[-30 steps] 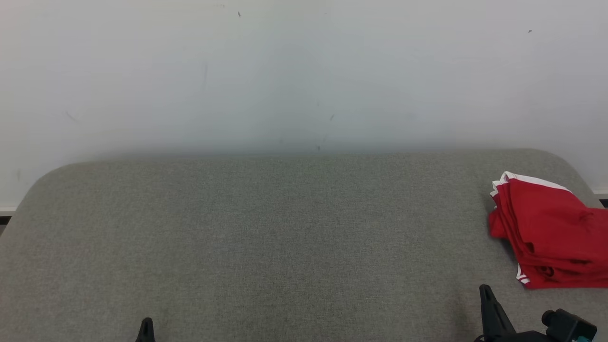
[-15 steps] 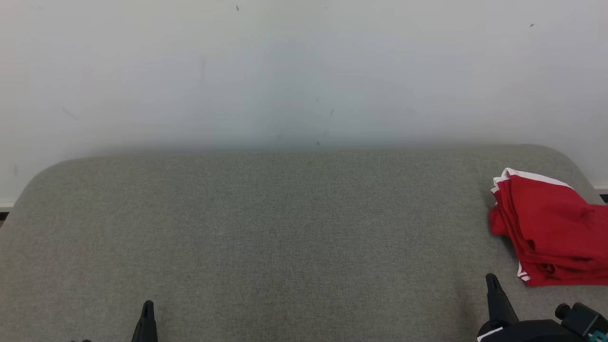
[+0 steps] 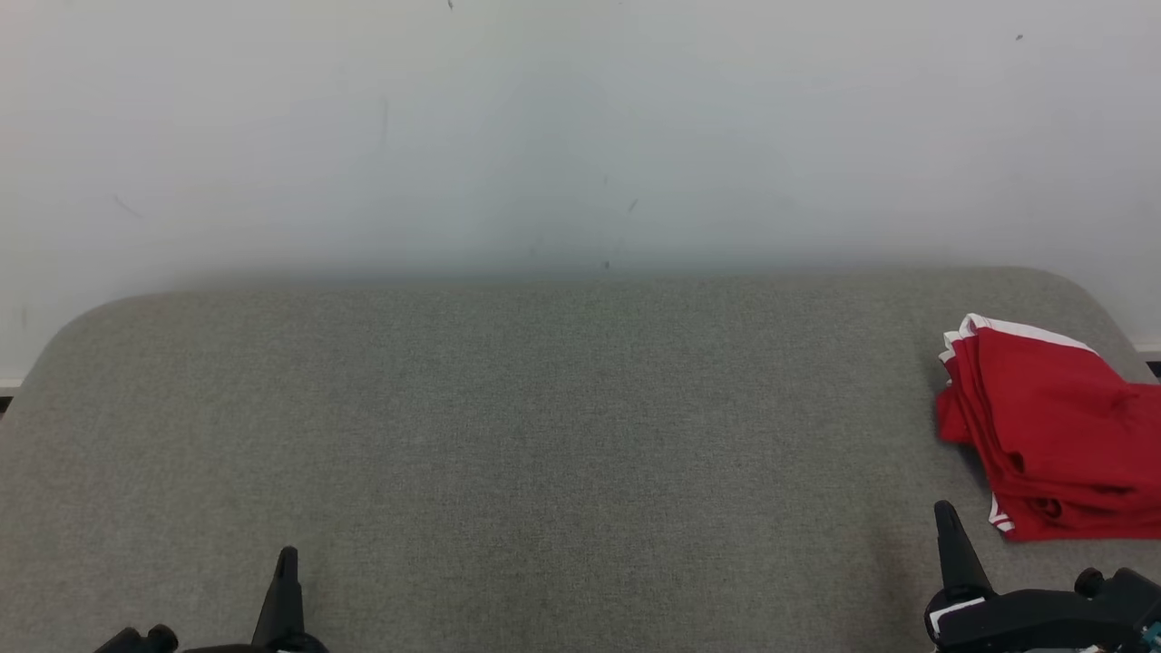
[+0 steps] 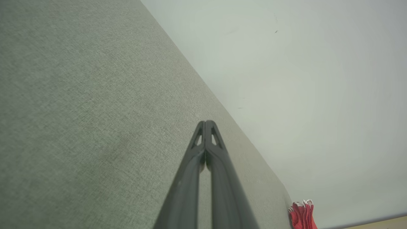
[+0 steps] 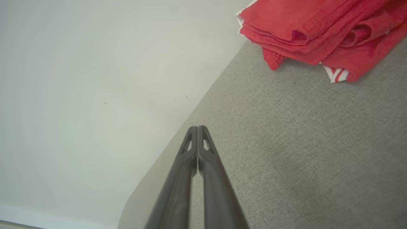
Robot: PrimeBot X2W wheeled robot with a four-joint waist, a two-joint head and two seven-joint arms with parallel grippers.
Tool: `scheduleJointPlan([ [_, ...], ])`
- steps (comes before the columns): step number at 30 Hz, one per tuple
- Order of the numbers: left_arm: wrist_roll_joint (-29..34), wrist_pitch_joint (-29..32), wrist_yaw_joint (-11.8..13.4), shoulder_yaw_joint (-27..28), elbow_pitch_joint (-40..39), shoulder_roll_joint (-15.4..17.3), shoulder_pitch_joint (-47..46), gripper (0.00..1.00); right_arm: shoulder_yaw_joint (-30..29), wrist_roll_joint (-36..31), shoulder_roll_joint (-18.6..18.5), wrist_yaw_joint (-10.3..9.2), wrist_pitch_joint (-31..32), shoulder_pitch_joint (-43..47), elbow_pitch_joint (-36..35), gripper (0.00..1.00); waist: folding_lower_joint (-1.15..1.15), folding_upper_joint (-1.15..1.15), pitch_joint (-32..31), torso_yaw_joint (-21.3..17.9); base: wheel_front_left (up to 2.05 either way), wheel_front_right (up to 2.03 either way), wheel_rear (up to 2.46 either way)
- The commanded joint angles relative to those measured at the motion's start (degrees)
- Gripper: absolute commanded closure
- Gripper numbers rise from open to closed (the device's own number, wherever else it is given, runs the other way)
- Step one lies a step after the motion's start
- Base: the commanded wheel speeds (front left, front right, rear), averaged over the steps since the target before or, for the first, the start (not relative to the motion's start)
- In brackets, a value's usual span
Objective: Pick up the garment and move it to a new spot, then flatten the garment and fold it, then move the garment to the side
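The garment (image 3: 1052,435) is red with white trim, folded into a stack at the far right of the grey fabric surface (image 3: 544,435). It also appears at the top right of the right wrist view (image 5: 318,28) and as a small red edge in the left wrist view (image 4: 302,214). My right gripper (image 3: 945,512) is shut and empty, just left of and nearer than the garment, apart from it. My left gripper (image 3: 288,555) is shut and empty at the lower left. The wrist views show each pair of fingertips pressed together, left (image 4: 206,122) and right (image 5: 197,128).
A pale wall (image 3: 580,136) rises right behind the surface's far edge. The surface has rounded back corners, and its right edge lies just beyond the garment. Broad bare fabric stretches between the two grippers.
The whole head picture has shifted upward, so the camera has tilted. Both grippers reach further up into the picture than before. The garment lies as it did.
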Motion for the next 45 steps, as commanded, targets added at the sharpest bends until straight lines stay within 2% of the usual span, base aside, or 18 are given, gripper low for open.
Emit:
scheduleJointPlan([
  [1,-2.3,0.5,-0.1,0.0,-0.2,0.2,-2.0,1.00,-0.4,2.3,-0.1,-0.04,0.3,-1.4,-0.6,1.00,0.00,-0.01,0.1,0.0,0.00,0.00,0.00],
  [45,-24.9,6.5,-0.1,-0.2,3.0,0.3,-9.4,1.00,-3.1,25.7,-0.1,-0.09,4.7,-5.3,0.0,1.00,-0.01,-0.01,2.6,-0.3,0.00,0.00,0.00],
])
